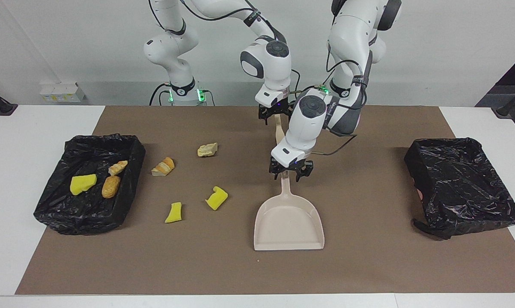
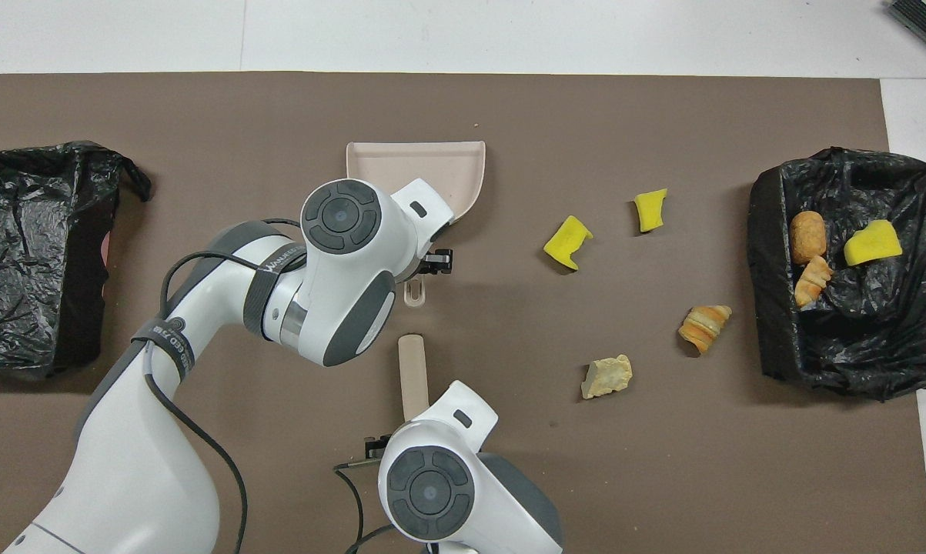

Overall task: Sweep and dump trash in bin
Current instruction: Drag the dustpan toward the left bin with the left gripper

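Looking across the white bench [image 1: 22, 141], we find most of its top covered by a brown mat [image 1: 368, 265] that stops short of both ends, with a plain pale wall above it and a small white socket box [image 1: 62, 92] at the wall's foot toward the right arm's end. Our left gripper [image 1: 290, 170] is down at the handle of the beige dustpan [image 1: 289, 222], which lies flat near the middle of the mat with its open mouth turned away from the robots; we cannot tell whether its fingers are pinching the handle or only straddling it. Our right gripper [image 1: 276, 112] is at the robots' end of the beige brush handle [image 2: 412, 369], which lies nearer to the robots than the dustpan and roughly in line with it; here too we cannot tell how the fingers stand. The trash is split. Four scraps lie loose on the mat between the dustpan and the bin at the right arm's end: two yellow sponge bits [image 1: 216, 198] [image 1: 174, 212] and, nearer to the robots, an orange bread chunk [image 1: 163, 167] and a pale tan chunk [image 1: 207, 149]. Three more sit inside the black-lined bin [image 1: 86, 214] at the right arm's end: a yellow sponge piece [image 1: 82, 184] and two bread-like pieces [image 1: 111, 186] [image 1: 117, 167]. A second black-lined bin [image 1: 462, 188] stands at the left arm's end.
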Available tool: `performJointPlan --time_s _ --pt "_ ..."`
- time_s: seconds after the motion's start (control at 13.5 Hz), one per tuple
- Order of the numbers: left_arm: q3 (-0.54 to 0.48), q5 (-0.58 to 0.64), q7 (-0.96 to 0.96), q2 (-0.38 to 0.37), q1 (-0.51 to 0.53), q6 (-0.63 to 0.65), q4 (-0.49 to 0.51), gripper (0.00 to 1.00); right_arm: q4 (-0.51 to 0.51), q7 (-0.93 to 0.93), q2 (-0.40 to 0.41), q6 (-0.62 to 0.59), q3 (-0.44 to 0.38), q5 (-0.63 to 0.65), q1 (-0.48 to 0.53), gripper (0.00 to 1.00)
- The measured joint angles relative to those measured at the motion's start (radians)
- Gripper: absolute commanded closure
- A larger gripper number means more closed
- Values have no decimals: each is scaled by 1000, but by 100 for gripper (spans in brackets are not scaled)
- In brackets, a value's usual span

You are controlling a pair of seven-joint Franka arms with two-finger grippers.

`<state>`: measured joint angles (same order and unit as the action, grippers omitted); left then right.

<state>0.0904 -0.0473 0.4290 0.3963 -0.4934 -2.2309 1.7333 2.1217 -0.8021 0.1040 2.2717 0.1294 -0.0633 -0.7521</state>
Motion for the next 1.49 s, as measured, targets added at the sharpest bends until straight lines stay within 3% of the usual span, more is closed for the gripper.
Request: performJointPlan --time_s 0.45,0.97,1.49 --pt "-16 3 -48 -4 11 1 -4 100 0 0 1 0 -3 0 1 0" --pt "-31 3 -682 -72 154 76 -12 100 4 0 30 0 1 0 -30 2" --pt "-35 5 -1372 -128 275 256 -10 100 12 0 34 -56 2 0 -85 16"
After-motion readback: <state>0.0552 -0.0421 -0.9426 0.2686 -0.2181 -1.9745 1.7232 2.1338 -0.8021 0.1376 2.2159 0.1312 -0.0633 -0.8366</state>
